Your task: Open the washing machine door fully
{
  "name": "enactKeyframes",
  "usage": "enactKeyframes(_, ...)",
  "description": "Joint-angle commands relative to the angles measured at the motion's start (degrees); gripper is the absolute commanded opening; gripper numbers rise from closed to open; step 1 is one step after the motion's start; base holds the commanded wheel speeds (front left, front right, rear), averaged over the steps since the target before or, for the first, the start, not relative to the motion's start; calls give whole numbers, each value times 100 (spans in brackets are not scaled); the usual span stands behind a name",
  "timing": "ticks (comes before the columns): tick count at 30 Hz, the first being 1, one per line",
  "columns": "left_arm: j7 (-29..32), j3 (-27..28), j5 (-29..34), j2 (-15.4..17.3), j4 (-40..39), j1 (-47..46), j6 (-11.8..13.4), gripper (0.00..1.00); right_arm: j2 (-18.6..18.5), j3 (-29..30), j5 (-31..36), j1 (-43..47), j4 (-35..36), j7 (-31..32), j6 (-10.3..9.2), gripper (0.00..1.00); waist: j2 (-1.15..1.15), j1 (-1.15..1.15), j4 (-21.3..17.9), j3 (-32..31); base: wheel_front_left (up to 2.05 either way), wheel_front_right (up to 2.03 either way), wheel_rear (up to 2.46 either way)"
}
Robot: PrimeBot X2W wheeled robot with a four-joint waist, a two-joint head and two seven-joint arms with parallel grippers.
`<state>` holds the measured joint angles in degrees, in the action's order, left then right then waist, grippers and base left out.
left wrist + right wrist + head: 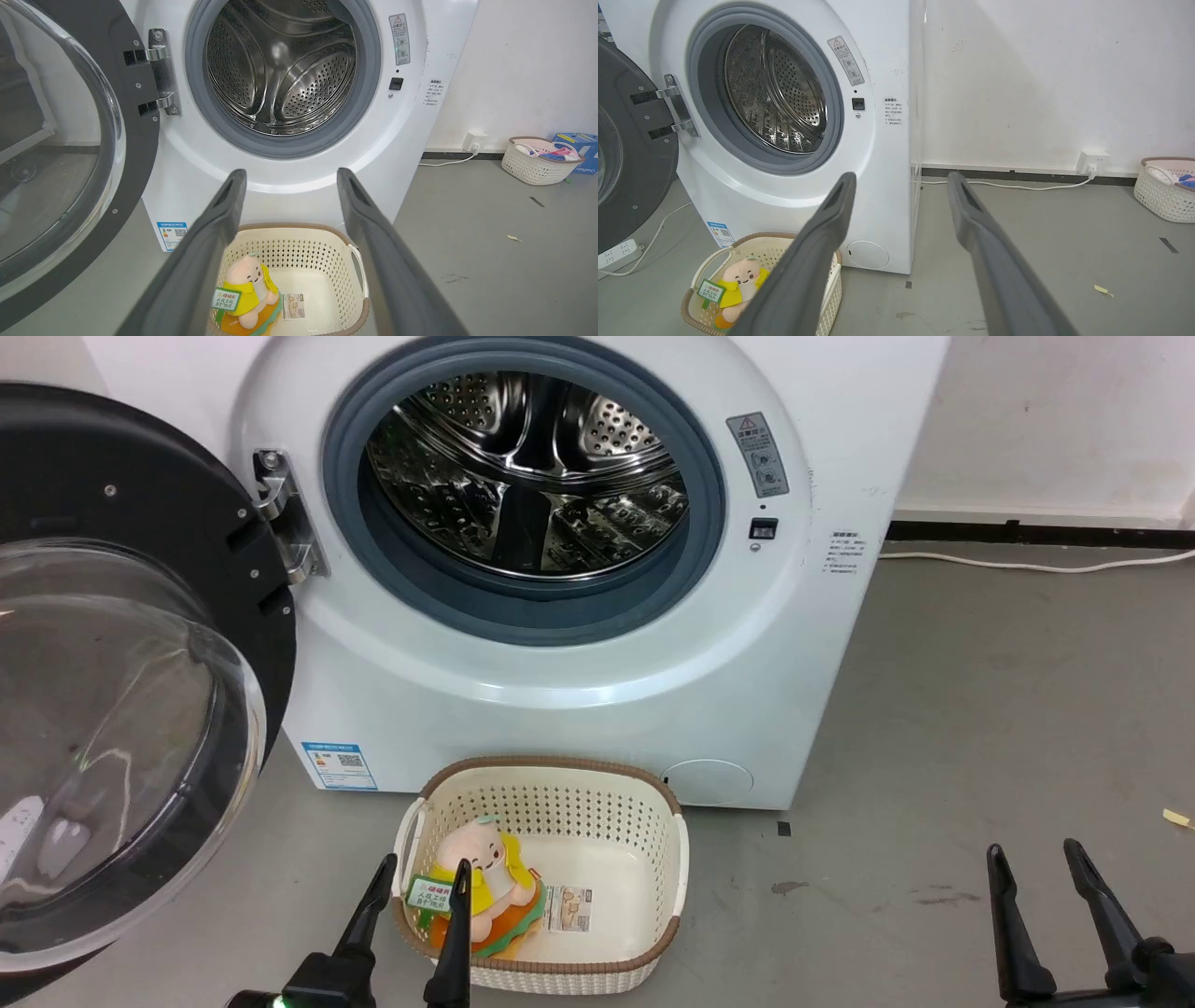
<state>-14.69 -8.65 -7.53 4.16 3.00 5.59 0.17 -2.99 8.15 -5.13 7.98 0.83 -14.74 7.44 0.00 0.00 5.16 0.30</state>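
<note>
The washing machine door (131, 681) stands swung wide to the left of the washing machine (579, 663), hung on its metal hinge (285, 518) at the left edge of the drum (527, 467) opening. It looks rigid and probably weighty. Its glossy black ring (159, 485) and bulging glass bowl (93, 784) look slippery and breakable, so the outer rim farthest from the hinge is the place to push or hook, not the glass. Whether it has reached its stop is hard to judge from these angles. In front of the washing machine, the left gripper (425, 866) hovers over a cream basket (551, 775), fingers spread, gripping nothing. Off the machine's front right corner, the right gripper (1033, 847) hangs above the floor (934, 709), likewise spread and empty.
</note>
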Motion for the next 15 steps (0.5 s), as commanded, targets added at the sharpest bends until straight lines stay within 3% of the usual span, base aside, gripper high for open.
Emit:
enactKeyframes(1,-30,2,49,-26,14,21,40,100,11,-10,-7,48,5,-26,5,100,0,0,16,0,0,0,0)
enactKeyframes(15,-30,20,128,-57,31,12,62,100,11,-45,-3,53,11,-26,5,100,0,0,54,3,0,0,0)
